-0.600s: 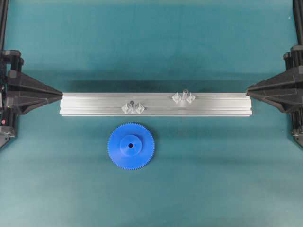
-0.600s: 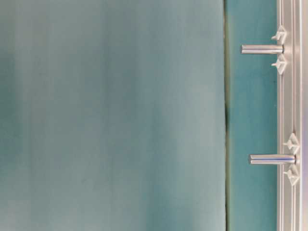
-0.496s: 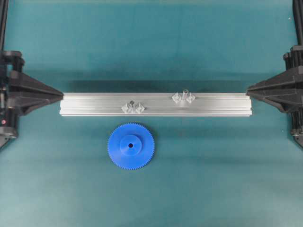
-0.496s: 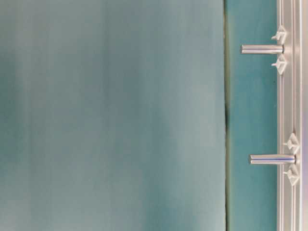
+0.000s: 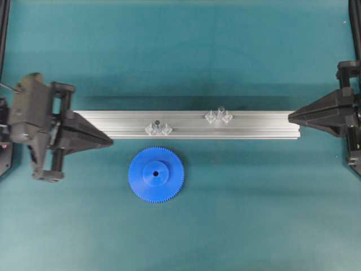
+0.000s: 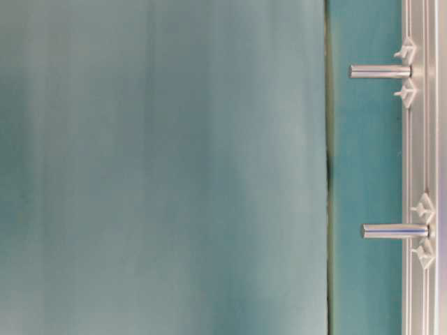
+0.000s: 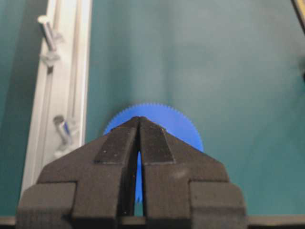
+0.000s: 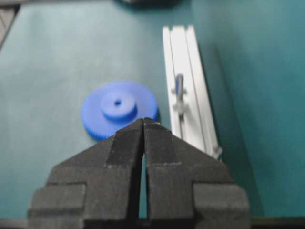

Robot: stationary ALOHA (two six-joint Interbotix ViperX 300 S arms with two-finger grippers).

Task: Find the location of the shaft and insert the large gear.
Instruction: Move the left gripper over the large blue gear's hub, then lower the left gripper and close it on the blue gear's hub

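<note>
**Risk notes: gear untouched, both grippers pinched shut and empty**

Left gripper (image 5: 108,139): fingers (image 7: 118,145) pressed together, nothing between them. The large gear (image 5: 156,174) lies flat on the teal mat, ahead of the tips and slightly to the side away from the rail (image 5: 254,125). Right gripper (image 5: 291,117): also closed and empty, tip at the far rail end.

The shaft (image 5: 220,110), the slim pin with spaced clear brackets, stands upright well beyond the left tips. A similar pin (image 5: 158,122) with similarly spaced brackets is nearer.

Likely failure modes:
- Closed fingers descending on the gear would push or tip it instead of gripping; they must open first.
- The gear is wide, thin and flat; an edge pinch may slip on the teeth.
- The nearer pin invites the wrong target.
- The small centre hole (image 5: 153,173) leaves little margin; a tilted gear would jam on the shaft tip.
</note>
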